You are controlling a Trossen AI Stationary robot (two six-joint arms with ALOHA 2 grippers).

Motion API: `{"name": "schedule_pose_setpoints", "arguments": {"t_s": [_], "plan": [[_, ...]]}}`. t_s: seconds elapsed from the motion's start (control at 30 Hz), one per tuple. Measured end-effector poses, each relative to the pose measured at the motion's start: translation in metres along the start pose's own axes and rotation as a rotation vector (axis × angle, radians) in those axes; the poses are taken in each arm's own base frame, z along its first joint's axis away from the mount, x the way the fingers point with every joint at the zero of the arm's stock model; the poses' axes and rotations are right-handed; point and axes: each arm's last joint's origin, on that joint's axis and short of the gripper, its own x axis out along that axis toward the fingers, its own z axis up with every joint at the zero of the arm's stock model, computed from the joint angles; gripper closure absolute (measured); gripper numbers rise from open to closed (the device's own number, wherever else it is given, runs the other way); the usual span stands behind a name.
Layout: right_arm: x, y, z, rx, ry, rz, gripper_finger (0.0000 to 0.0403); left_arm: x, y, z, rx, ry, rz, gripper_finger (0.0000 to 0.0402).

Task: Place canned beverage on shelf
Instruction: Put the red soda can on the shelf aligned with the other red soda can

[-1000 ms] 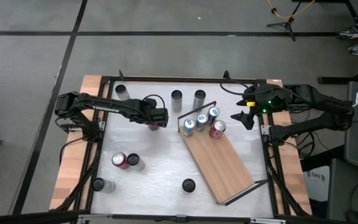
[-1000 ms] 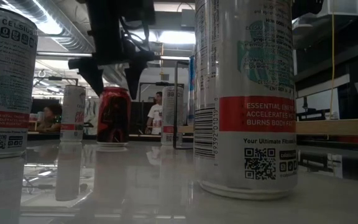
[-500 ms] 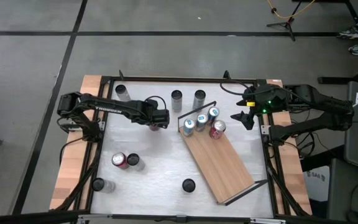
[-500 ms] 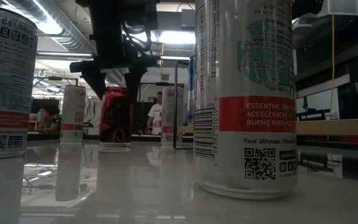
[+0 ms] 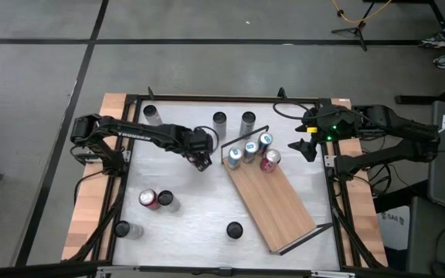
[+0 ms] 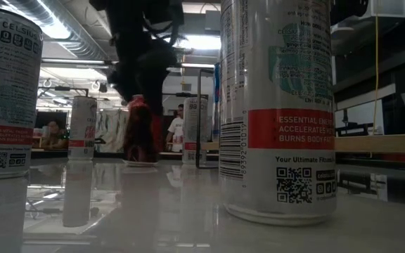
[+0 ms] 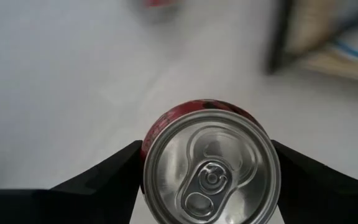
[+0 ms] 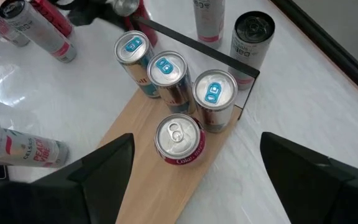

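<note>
One red can (image 7: pixel 211 160) sat between the left end effector (image 5: pixel 200 154) fingers, which had closed in on its sides since a second before; it now tilted off the worktop (image 5: pixel 191 208), left of centre. That suggested the pick-up was under way. The shelf (image 5: pixel 273 202), right of centre, held four cans. The right end effector (image 5: pixel 307 146) waited wide open and empty, upper right.

Red can (image 7: pixel 211 163) tilted on table beside light-wood shelf (image 5: pixel 273 202).
</note>
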Motion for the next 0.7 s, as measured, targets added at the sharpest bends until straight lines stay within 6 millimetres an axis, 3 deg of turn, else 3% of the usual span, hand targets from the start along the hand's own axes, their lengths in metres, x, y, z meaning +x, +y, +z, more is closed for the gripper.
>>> {"name": "schedule_pose_setpoints", "arguments": {"t_s": [0.23,0.7], "plan": [[0.0,0.0,0.0,0.0,-0.001,0.0,0.0066,0.0,-0.009,0.004,0.282,0.005,-0.197,0.0114],[0.0,0.0,0.0,0.001,-0.003,0.001,0.0066,-0.004,-0.022,-0.006,0.85,-0.033,-0.294,0.0103]]}}
